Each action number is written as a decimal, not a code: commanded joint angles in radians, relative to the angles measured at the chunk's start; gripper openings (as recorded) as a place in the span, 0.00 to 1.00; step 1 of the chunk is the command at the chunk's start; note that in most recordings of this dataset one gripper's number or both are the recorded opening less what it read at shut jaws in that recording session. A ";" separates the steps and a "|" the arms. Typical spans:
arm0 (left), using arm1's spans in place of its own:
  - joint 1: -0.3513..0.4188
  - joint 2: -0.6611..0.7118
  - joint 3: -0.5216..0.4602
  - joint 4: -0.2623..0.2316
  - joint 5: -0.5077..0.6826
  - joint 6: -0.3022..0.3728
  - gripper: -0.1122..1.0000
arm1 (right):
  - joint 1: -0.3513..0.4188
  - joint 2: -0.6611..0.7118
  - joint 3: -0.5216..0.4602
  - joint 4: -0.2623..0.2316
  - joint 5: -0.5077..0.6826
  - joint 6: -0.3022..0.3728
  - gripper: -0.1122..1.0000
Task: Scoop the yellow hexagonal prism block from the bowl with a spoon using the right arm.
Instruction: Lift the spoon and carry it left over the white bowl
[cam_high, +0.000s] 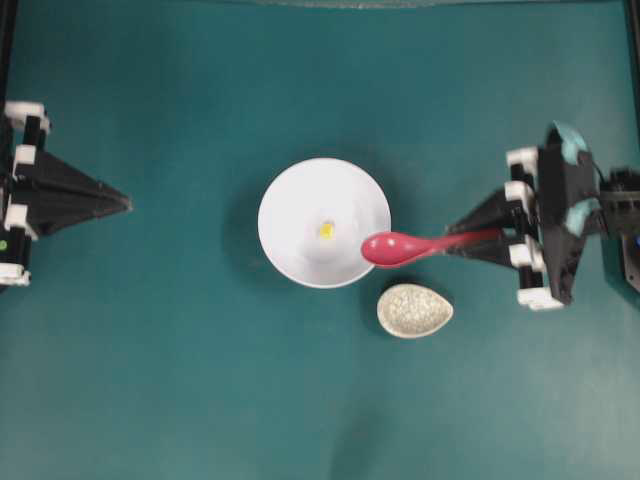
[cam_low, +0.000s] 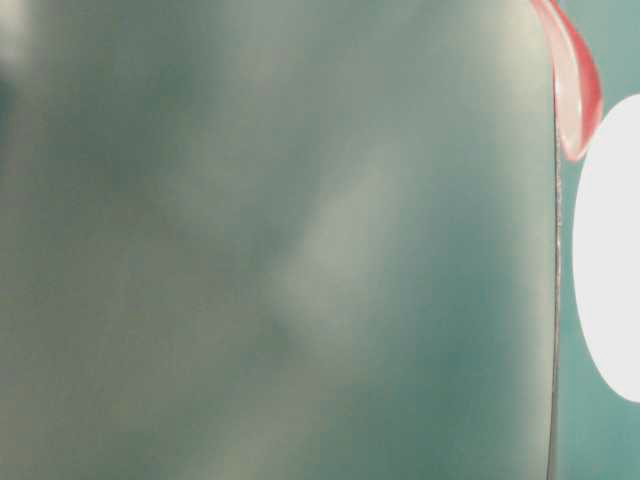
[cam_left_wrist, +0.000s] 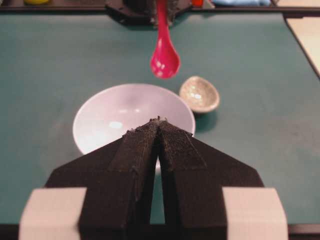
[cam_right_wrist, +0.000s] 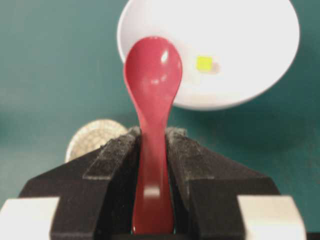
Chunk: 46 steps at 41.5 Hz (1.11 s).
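Near the table's centre, the white bowl (cam_high: 324, 222) holds the yellow hexagonal prism block (cam_high: 326, 230) on its floor. From the table's right edge, the right gripper (cam_high: 458, 243) clamps the handle of the pink-red spoon (cam_high: 395, 248), whose scoop hangs over the bowl's right rim. A speckled spoon rest (cam_high: 414, 310) lies just beside the bowl. At the left edge, the left gripper (cam_high: 124, 204) is closed and empty, with bare green table around it. The table-level view is mostly blurred; only slivers of spoon and bowl show.
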 joint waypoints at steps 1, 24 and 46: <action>-0.002 0.009 -0.017 0.003 -0.031 0.000 0.10 | -0.052 -0.003 -0.064 -0.005 0.089 -0.003 0.32; -0.002 0.003 -0.018 0.003 0.002 0.003 0.10 | -0.232 0.114 -0.339 -0.021 0.526 0.009 0.32; -0.002 0.018 -0.028 0.005 -0.044 -0.011 0.10 | -0.252 0.351 -0.638 -0.313 0.914 0.230 0.32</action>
